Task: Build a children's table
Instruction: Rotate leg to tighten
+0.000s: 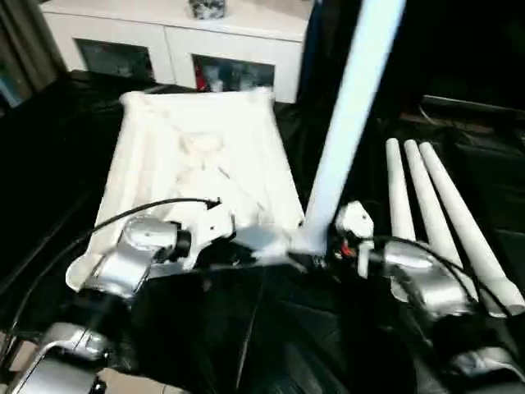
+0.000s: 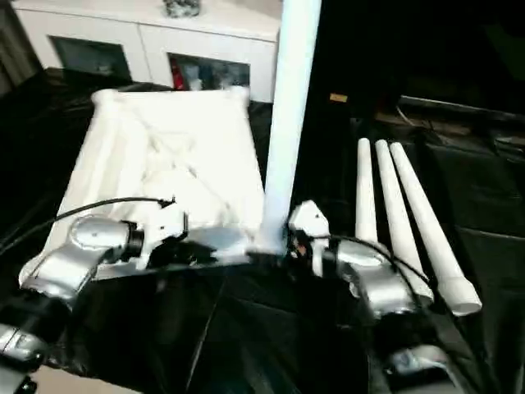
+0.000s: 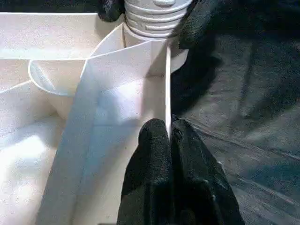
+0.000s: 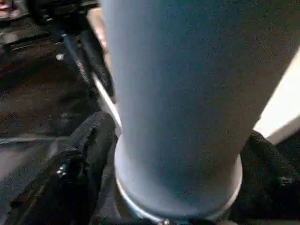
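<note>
One leg [image 1: 349, 115] is standing upright in the near corner socket of the upturned tabletop [image 1: 197, 156], the right gripper [image 4: 178, 187] closed around its base while the left gripper [image 3: 169, 140] is pinching the rim, seemingly steadying it.

Support surface: a work area draped in a black, creased cloth [image 1: 459, 172], slightly glossy, covering the whole span in front of the robot. Lying directly on it at about ten o'clock is the white tabletop [image 1: 205, 156], underside up, ribs showing, its long axis running away from the viewer. At about three o'clock, three white tube legs [image 1: 435, 213] lie side by side, touching or nearly so, fanned slightly and well apart from the tabletop. A fourth leg [image 1: 349, 107] stands upright at the tabletop's near right corner. At twelve o'clock, behind the cloth, a white cabinet [image 1: 180, 37] with glass doors.
</note>
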Robot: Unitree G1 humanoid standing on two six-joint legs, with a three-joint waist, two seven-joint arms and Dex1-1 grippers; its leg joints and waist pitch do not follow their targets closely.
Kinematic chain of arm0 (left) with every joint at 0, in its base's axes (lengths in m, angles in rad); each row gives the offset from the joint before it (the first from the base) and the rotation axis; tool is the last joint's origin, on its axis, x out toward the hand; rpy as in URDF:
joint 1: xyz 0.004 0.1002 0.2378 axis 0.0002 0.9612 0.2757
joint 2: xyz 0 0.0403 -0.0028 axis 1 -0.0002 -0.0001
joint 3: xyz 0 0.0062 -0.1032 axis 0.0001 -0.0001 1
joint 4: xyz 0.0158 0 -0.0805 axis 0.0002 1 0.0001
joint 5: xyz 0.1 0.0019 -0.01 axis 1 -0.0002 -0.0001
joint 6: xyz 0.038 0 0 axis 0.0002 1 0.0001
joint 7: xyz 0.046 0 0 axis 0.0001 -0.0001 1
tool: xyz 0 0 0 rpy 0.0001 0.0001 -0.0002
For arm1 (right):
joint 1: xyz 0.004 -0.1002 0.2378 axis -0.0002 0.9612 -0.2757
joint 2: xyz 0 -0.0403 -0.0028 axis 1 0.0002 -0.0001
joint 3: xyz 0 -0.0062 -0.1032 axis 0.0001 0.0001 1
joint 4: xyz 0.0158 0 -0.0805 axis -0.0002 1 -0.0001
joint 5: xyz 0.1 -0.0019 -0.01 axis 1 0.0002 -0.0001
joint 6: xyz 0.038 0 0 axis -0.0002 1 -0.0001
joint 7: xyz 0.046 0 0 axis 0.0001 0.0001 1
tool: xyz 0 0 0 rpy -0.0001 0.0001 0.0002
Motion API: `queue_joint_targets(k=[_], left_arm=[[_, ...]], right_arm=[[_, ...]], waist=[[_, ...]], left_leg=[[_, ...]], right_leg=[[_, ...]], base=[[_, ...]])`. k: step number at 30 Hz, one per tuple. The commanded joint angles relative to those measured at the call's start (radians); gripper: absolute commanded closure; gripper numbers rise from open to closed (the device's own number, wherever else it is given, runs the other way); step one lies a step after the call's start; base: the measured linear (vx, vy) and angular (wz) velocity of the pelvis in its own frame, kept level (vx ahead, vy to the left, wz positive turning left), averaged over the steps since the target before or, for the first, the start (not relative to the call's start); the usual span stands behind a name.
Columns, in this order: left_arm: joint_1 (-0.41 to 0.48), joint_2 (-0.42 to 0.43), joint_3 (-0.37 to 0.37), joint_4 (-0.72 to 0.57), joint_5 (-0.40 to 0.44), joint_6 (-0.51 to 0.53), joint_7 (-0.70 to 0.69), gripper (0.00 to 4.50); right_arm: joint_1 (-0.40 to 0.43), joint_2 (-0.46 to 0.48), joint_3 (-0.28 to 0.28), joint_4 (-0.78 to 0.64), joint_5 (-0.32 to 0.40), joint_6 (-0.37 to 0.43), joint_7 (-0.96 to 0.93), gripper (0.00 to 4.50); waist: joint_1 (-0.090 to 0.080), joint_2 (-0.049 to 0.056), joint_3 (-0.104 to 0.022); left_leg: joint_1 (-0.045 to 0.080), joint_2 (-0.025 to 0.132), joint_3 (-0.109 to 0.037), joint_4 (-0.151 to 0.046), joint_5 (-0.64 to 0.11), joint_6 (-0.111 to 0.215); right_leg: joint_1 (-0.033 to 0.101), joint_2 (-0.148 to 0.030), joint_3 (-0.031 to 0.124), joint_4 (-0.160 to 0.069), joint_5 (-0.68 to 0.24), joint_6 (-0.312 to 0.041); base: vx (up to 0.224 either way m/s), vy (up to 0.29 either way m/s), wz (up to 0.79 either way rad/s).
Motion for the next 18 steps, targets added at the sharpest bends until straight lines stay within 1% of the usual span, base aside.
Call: queue_joint_targets(k=[1,2,3,4,5,7,8,9,10,12,13,14,15,16,17,18], left_arm=[[0.006,-0.004,-0.014,-0.02,-0.018,-0.008,-0.011,4.5],[0.017,0.014,-0.016,-0.031,-0.029,-0.008,-0.044,4.5],[0.023,0.023,-0.015,-0.039,-0.035,-0.005,-0.06,4.5],[0.025,0.026,-0.015,-0.041,-0.037,-0.004,-0.064,4.5],[0.025,0.026,-0.015,-0.041,-0.037,-0.004,-0.064,4.5],[0.025,0.026,-0.015,-0.041,-0.038,0.0,-0.065,4.5],[0.024,0.024,-0.015,-0.038,-0.036,0.0,-0.06,4.5],[0.024,0.024,-0.015,-0.038,-0.036,0.0,-0.06,4.5],[0.022,0.015,-0.014,-0.037,-0.03,0.004,-0.039,4.5],[0.015,-0.006,-0.013,-0.028,-0.014,0.01,0.009,4.5],[0.01,-0.019,-0.011,-0.026,-0.009,0.027,0.034,4.5],[0.01,-0.019,-0.011,-0.026,-0.009,0.027,0.034,4.5],[-0.001,-0.042,-0.008,-0.015,0.004,0.047,0.077,4.5],[-0.019,-0.078,-0.002,0.008,0.024,0.07,0.148,4.5],[-0.031,-0.1,0.0,0.022,0.037,0.087,0.196,4.5],[-0.04,-0.117,0.003,0.033,0.042,0.097,0.228,4.5]], right_arm=[[0.009,0.001,0.047,-0.042,0.014,0.014,0.069,1.15],[0.02,-0.025,0.062,-0.077,0.021,0.04,0.119,1.36],[0.029,-0.038,0.07,-0.102,0.029,0.061,0.142,1.47],[0.032,-0.041,0.073,-0.112,0.033,0.07,0.148,1.47],[0.032,-0.041,0.073,-0.112,0.033,0.07,0.148,1.59],[0.04,-0.039,0.076,-0.125,0.04,0.084,0.145,1.69],[0.041,-0.031,0.073,-0.123,0.042,0.088,0.133,1.72],[0.041,-0.031,0.073,-0.123,0.042,0.088,0.133,1.72],[0.035,-0.008,0.055,-0.1,0.042,0.102,0.086,1.74],[0.018,0.038,0.019,-0.05,0.03,0.112,-0.018,1.74],[0.01,0.061,0.003,-0.025,0.021,0.103,-0.073,1.74],[0.01,0.061,0.003,-0.025,0.021,0.103,-0.073,1.74],[-0.006,0.092,-0.015,0.019,-0.004,0.085,-0.162,1.74],[-0.03,0.129,-0.037,0.078,-0.03,0.069,-0.275,1.74],[-0.043,0.151,-0.049,0.111,-0.044,0.065,-0.35,1.74],[-0.053,0.166,-0.056,0.132,-0.05,0.068,-0.396,1.75]], waist=[[0.004,-0.004,-0.055],[0.006,-0.003,-0.054],[0.007,-0.003,-0.053],[0.008,-0.004,-0.054],[0.008,-0.003,-0.054],[0.009,-0.003,-0.053],[0.008,-0.004,-0.052],[0.008,-0.004,-0.052],[0.008,-0.006,-0.053],[0.006,-0.003,-0.052],[0.0,-0.003,-0.051],[-0.003,-0.004,-0.051],[-0.006,-0.005,-0.052],[-0.01,-0.001,-0.051],[-0.017,-0.001,-0.046],[-0.019,0.003,-0.048]], left_leg=[[0.0,0.047,-0.008,-0.065,-0.143,0.077],[0.0,0.048,-0.008,-0.065,-0.139,0.077],[-0.001,0.047,-0.008,-0.066,-0.133,0.081],[-0.002,0.048,-0.007,-0.064,-0.131,0.084],[-0.001,0.048,-0.007,-0.065,-0.13,0.085],[-0.001,0.048,-0.007,-0.066,-0.145,0.076],[0.0,0.047,-0.008,-0.067,-0.158,0.066],[0.0,0.047,-0.008,-0.067,-0.158,0.066],[-0.001,0.046,-0.009,-0.067,-0.155,0.06],[0.0,0.044,-0.01,-0.068,-0.155,0.051],[-0.001,0.044,-0.012,-0.071,-0.165,0.039],[-0.001,0.043,-0.013,-0.071,-0.171,0.033],[-0.001,0.043,-0.015,-0.072,-0.174,0.029],[-0.001,0.045,-0.014,-0.073,-0.176,0.021],[0.002,0.041,-0.015,-0.074,-0.204,0.004],[0.004,0.042,-0.018,-0.076,-0.213,-0.008]], right_leg=[[0.055,-0.08,0.048,-0.066,-0.132,-0.24],[0.054,-0.079,0.048,-0.065,-0.124,-0.241],[0.056,-0.077,0.047,-0.064,-0.115,-0.24],[0.055,-0.078,0.047,-0.062,-0.108,-0.24],[0.054,-0.078,0.047,-0.063,-0.111,-0.241],[0.052,-0.08,0.046,-0.068,-0.142,-0.238],[0.052,-0.08,0.047,-0.07,-0.174,-0.23],[0.052,-0.08,0.047,-0.07,-0.174,-0.23],[0.052,-0.081,0.048,-0.07,-0.179,-0.226],[0.049,-0.082,0.048,-0.072,-0.186,-0.224],[0.05,-0.083,0.048,-0.073,-0.205,-0.22],[0.05,-0.082,0.047,-0.075,-0.219,-0.217],[0.053,-0.083,0.047,-0.077,-0.239,-0.207],[0.049,-0.083,0.048,-0.076,-0.242,-0.21],[0.046,-0.082,0.046,-0.085,-0.297,-0.204],[0.048,-0.085,0.047,-0.085,-0.328,-0.195]], base=[[0.0,0.0,0.0],[0.0,0.0,0.0],[0.0,0.0,0.0],[0.0,0.0,0.0],[0.0,0.0,0.0],[0.0,0.0,0.0],[0.0,0.0,0.0],[0.0,0.0,0.0],[0.0,0.0,0.0],[0.0,0.0,0.0],[0.0,0.0,0.0],[0.0,0.0,0.0],[0.0,0.0,0.0],[0.0,0.0,0.0],[0.0,0.0,0.0],[0.0,0.0,0.0]])
